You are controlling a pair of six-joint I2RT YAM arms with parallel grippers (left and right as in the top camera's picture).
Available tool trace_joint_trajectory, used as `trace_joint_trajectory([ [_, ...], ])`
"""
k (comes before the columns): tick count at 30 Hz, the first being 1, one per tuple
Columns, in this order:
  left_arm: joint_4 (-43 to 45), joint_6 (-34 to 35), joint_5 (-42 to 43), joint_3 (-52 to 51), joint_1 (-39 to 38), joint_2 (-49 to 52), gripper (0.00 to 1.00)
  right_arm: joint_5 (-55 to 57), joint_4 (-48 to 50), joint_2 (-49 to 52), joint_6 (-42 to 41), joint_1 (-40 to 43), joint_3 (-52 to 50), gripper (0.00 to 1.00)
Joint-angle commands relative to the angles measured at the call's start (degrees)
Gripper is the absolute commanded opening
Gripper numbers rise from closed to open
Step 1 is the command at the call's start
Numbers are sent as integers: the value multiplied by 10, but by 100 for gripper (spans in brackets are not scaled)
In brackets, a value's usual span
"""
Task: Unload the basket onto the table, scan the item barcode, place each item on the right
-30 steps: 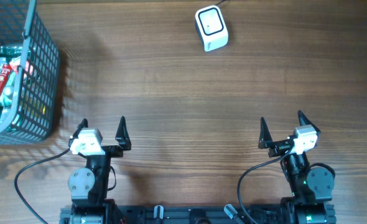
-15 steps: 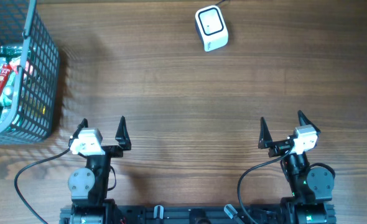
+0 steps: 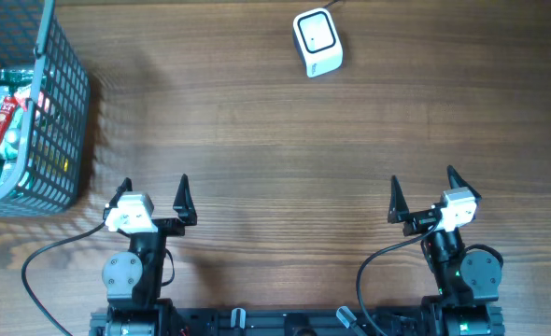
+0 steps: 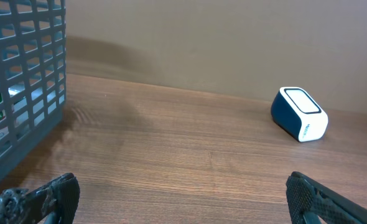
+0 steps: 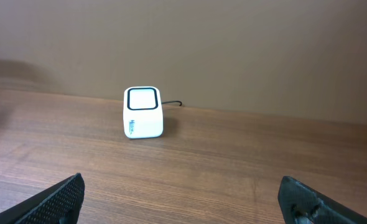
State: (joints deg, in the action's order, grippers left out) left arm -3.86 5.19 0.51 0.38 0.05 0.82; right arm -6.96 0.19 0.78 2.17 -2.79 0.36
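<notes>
The white barcode scanner (image 3: 317, 41) stands at the far middle of the wooden table, its dark window facing up; it also shows in the left wrist view (image 4: 300, 114) and the right wrist view (image 5: 142, 112). Items lie inside the grey wire basket (image 3: 65, 112) at the left, among them a red packet (image 3: 0, 126). My left gripper (image 3: 154, 184) hovers at the near left, open and empty, right of the basket. My right gripper (image 3: 423, 179) stands open and empty at the near right. Bare wood lies between each gripper's fingers (image 4: 59, 193) (image 5: 68, 193).
The basket's wall (image 4: 22, 81) rises close on the left of my left gripper. A thin cable runs from the back of the scanner toward the far edge. A plain brown wall stands behind the table.
</notes>
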Motion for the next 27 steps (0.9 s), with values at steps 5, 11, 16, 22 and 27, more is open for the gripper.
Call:
trace_joint_trajectory([
  [5, 11, -9, 1, -1, -2, 1, 100, 12, 2, -5, -8, 5, -1, 100],
  [11, 27, -9, 61, 19, -2, 1, 100, 12, 2, -5, -8, 5, -1, 100],
  [16, -33, 10, 57, 104, -2, 7, 100, 12, 2, -5, -8, 5, -1, 100],
  [22, -240, 17, 61, 334, -2, 118, 100, 12, 2, -5, -8, 5, -1, 100],
  [27, -472, 17, 105, 588, -2, 322, 100, 12, 2, -5, -8, 5, -1, 100],
])
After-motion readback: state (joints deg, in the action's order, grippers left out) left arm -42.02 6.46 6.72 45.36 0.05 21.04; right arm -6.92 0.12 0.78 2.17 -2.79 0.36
